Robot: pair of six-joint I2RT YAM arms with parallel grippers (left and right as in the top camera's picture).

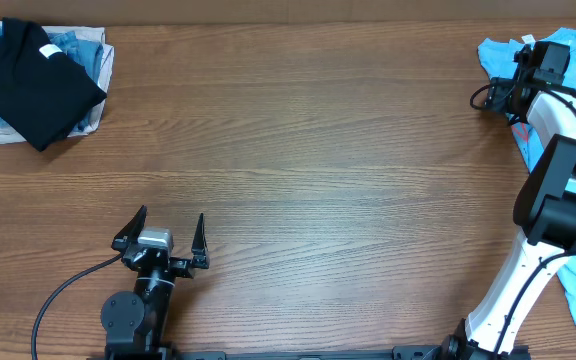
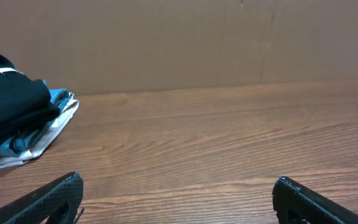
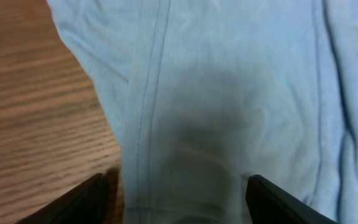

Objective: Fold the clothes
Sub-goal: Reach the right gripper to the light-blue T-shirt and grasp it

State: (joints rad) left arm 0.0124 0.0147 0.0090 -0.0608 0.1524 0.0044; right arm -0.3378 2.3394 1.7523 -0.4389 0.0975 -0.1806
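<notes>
right wrist view shows what overhead hides: right gripper [image 3: 176, 196] fingers spread wide, sky-blue t-shirt [image 3: 229, 93] seam right under them. overhead: right arm [image 1: 558, 190] covers most of the shirt, bunched at the table [image 1: 298, 150] far-right edge. black folded shirt [image 1: 33, 80] at table's far-left corner. left gripper [image 1: 165, 235] wide open, table's near edge.

The table [image 1: 298, 150] in front of me is brown wood, its grain running in long streaks from side to side. The light on it is soft and even, with a dull sheen. Along its far edge stands a plain brown wall [image 2: 179, 37], flat like cardboard, with faint vertical creases.
</notes>
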